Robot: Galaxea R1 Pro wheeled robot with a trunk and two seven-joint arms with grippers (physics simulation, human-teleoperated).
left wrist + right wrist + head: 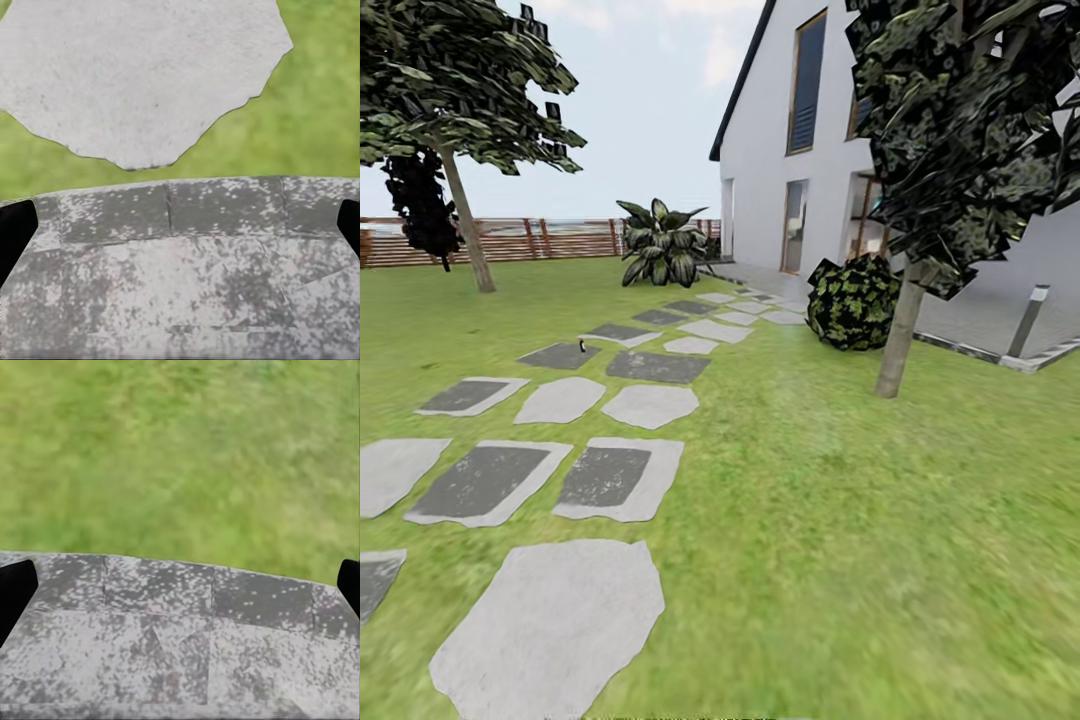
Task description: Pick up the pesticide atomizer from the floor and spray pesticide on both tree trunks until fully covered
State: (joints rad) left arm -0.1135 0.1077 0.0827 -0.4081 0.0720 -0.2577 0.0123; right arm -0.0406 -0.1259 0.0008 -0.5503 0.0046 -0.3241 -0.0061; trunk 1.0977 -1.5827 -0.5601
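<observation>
Far up the stepping-stone path, the pesticide atomizer [581, 347] stands as a tiny black bottle on a dark grey stone. One tree has its leaning trunk [468, 235] at the left near the fence. The other tree's trunk [900, 335] rises at the right beside a round bush. In the left wrist view my left gripper [181, 229] is open, its dark fingertips [15, 232] spread wide with nothing between them. My right gripper [181, 589] is open likewise, with its fingertips [15, 592] far apart.
Light and dark paving stones [550, 620] run from near me toward the white house [790, 130]. A round bush [853, 302] and a grey post [1028, 320] sit at the right. A brown slat fence [550, 240] closes the back. Both wrist views look down over a speckled grey surface [180, 285].
</observation>
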